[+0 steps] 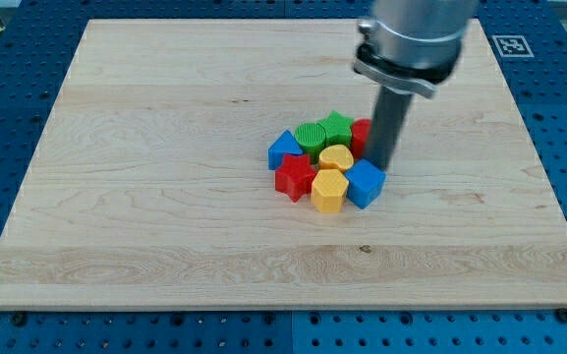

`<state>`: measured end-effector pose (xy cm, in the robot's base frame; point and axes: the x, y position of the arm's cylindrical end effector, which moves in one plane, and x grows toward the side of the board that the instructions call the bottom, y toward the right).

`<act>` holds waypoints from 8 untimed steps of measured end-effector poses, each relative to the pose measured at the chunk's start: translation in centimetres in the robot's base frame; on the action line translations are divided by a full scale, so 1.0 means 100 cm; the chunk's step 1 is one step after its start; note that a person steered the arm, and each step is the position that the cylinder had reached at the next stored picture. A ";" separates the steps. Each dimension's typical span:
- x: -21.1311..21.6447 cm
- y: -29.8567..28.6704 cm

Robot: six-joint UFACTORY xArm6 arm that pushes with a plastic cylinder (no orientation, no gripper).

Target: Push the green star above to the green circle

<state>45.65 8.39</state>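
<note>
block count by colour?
Green: 2, green circle and green star
Blue: 2, and
Red: 2, red star and a red block partly behind my tip
Yellow: 2, and
Total: 8

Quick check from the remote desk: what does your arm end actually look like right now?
A silver-grey metal cylinder with a flanged collar, narrowing to a straight dark rod. My tip sits at the right of the block cluster, beside the blue cube. No cables or markings are visible.
</note>
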 end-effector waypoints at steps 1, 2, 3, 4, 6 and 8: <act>-0.035 -0.021; -0.045 -0.021; -0.040 -0.012; -0.017 0.007; -0.038 0.030; -0.050 0.016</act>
<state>40.68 10.00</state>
